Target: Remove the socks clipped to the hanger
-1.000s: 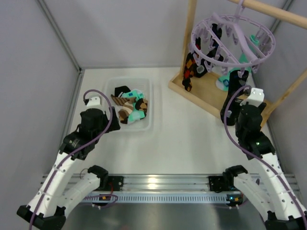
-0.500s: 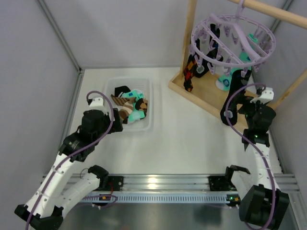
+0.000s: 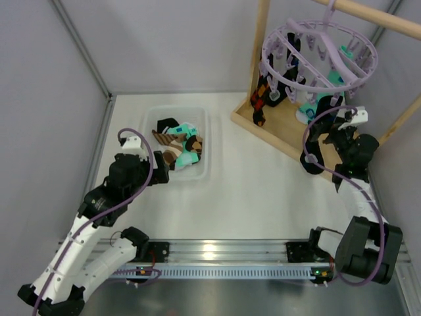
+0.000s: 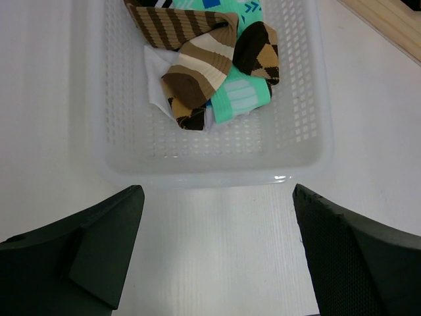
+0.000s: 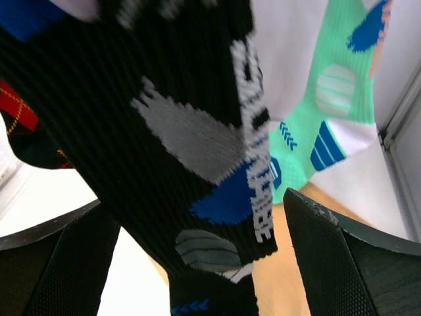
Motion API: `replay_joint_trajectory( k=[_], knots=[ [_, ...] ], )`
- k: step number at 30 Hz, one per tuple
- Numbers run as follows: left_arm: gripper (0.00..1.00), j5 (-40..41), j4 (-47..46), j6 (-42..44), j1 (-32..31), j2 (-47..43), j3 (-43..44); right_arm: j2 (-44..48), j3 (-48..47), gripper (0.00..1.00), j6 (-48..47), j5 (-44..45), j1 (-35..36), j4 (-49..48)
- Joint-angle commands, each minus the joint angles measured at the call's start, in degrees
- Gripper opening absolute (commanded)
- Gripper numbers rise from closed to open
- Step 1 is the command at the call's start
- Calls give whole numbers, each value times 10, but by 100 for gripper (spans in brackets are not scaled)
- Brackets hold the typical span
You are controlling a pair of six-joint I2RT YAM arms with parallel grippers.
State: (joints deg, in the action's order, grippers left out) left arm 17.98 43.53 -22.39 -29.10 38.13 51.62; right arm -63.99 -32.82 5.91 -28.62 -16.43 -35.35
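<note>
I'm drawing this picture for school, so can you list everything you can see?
table: one, white, under everything.
wooden frame: one, light wood, table's far right.
hanger: one, lavender, hung from the frame's top bar.
hanging socks: several, black, teal, red-diamond, clipped to the hanger.
basket: one, clear plastic, left of the frame.
basket socks: a heap, brown-striped, teal, white, inside the basket.
left gripper: one, black, open, facing the basket.
right gripper: one, black, open, either side of a black hanging sock.
</note>
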Motion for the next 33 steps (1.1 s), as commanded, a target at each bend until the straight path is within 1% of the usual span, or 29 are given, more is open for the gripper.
replay_joint_trajectory(
  k=[1, 7, 8, 10, 11, 13, 14, 15, 16, 17, 19, 20, 22, 24, 26, 27, 28, 29, 30, 31, 32, 33],
  knots=[
    [98, -7, -29, 8, -7, -5, -5, -1, -37, 98, -38, -43, -8, -67],
    [98, -10, -30, 9, -7, 1, -4, -45, -55, 97, -46, -71, -6, -61],
    [98, -8, -30, 9, -8, 0, -5, -53, -54, 92, -45, -73, -7, -60],
    [98, -7, -29, 9, -7, -2, -5, -53, -46, 87, -39, -78, -5, -78],
    [98, -7, -30, 9, -8, -2, -5, -48, -33, 81, -34, -77, -2, -88],
    [98, -7, -29, 9, -7, 3, -5, -43, -19, 72, -25, -69, 3, -102],
    [98, -7, -29, 9, -7, 5, -5, -36, -16, 64, -24, -65, 6, -104],
    [98, -7, -30, 9, -7, 5, -5, -32, -11, 59, -23, -61, 10, -105],
    [98, -7, -30, 9, -8, 7, -5, -27, -7, 48, -23, -51, 22, -107],
    [98, -6, -30, 9, -8, 9, -5, -15, 7, 26, -22, -43, 31, -118],
    [98, -5, -30, 10, -7, 9, -2, 2, 25, 10, -26, -3, 59, -126],
    [98, -5, -30, 12, -7, 8, -1, 19, 42, 6, -25, 10, 69, -132],
    [98, -7, -29, 15, -7, 5, 5, 36, 63, 5, -16, 37, 95, -146],
    [98, -8, -28, 11, -7, 3, 14, 67, 72, 1, -20, 83, 119, -119],
    [98, -50, -30, -1, -7, 4, 49, 103, 86, 0, -34, 122, 173, -93],
    [98, -66, -32, -11, -8, 18, 70, 113, 90, 0, -34, 164, 197, -78],
    [98, -80, -32, -15, -8, 30, 92, 127, 96, 0, -25, 181, 233, -55],
    [98, -118, -34, -14, -8, 47, 147, 148, 100, 0, -20, 196, 251, -44],
    [98, -134, -40, -13, -7, 62, 175, 157, 103, 0, -11, 234, 268, -34],
    [98, -151, -43, -11, -7, 101, 203, 167, 107, 0, -7, 250, 304, -12],
    [98, -174, -46, -11, -8, 120, 266, 182, 108, 0, -2, 276, 324, -1],
    [98, -183, -47, -13, -8, 141, 297, 188, 108, 0, 1, 331, 345, 7]
  ],
)
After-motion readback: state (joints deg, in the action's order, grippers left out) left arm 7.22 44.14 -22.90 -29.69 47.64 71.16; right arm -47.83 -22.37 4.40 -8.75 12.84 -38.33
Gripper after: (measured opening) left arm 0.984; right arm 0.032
